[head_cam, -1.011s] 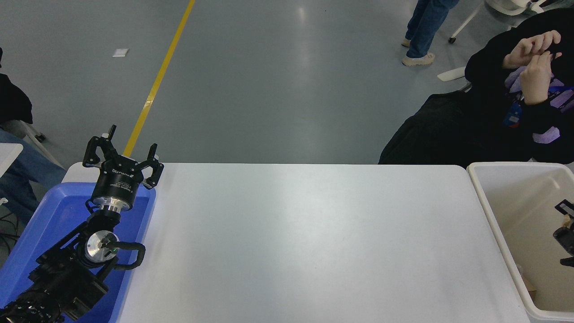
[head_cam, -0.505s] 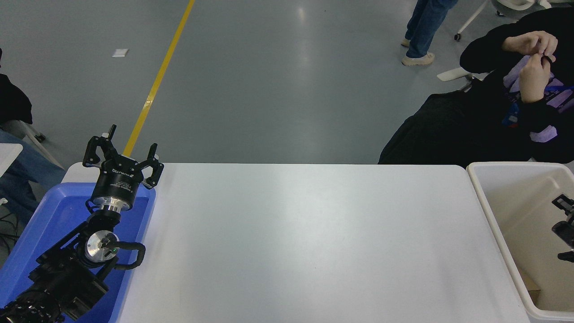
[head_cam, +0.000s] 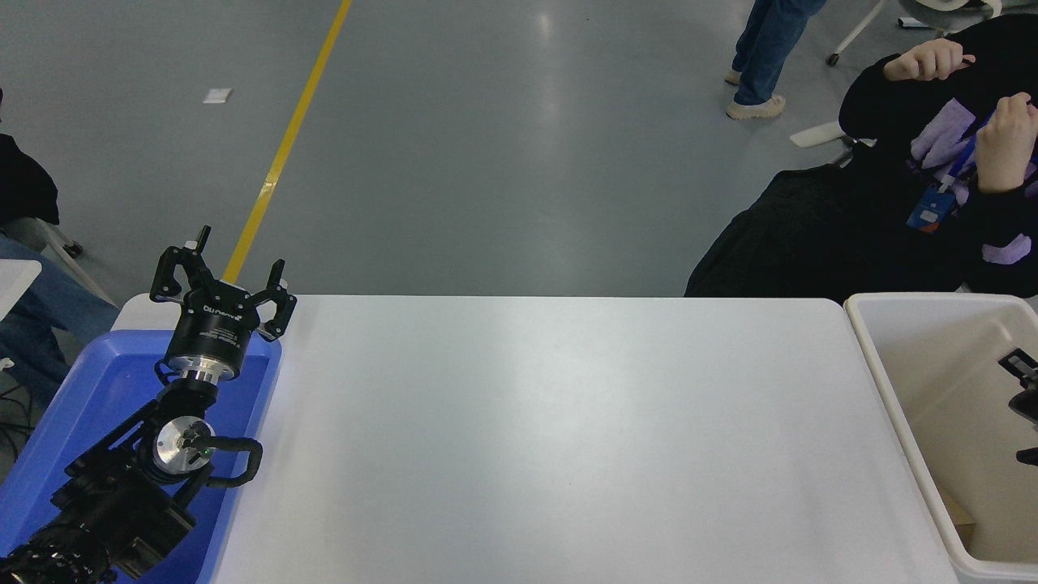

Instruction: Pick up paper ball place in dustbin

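The dustbin [head_cam: 880, 369] is a cream rectangular bin standing off the table's right end, with deep smooth walls. My right gripper [head_cam: 1025, 404] hangs over the bin's inside at the picture's right edge. Only a sliver of its black parts shows, so its state is unclear. The paper ball is out of view. A small tan scrap [head_cam: 958, 514] lies low in the bin, and I cannot tell what it is. My left gripper [head_cam: 223, 280] is parked open and empty at the table's far left corner, above a blue tray [head_cam: 97, 381].
A seated person in black [head_cam: 884, 211] is at the far right, just behind the bin, with both hands raised. Another person's legs [head_cam: 766, 49] stand on the floor further back. A knee in jeans [head_cam: 49, 312] shows at the left edge.
My right gripper has drifted slightly up and right, and the tan bit seen at it a second ago no longer shows. The seated person's hands have moved apart. The left arm is unmoved.
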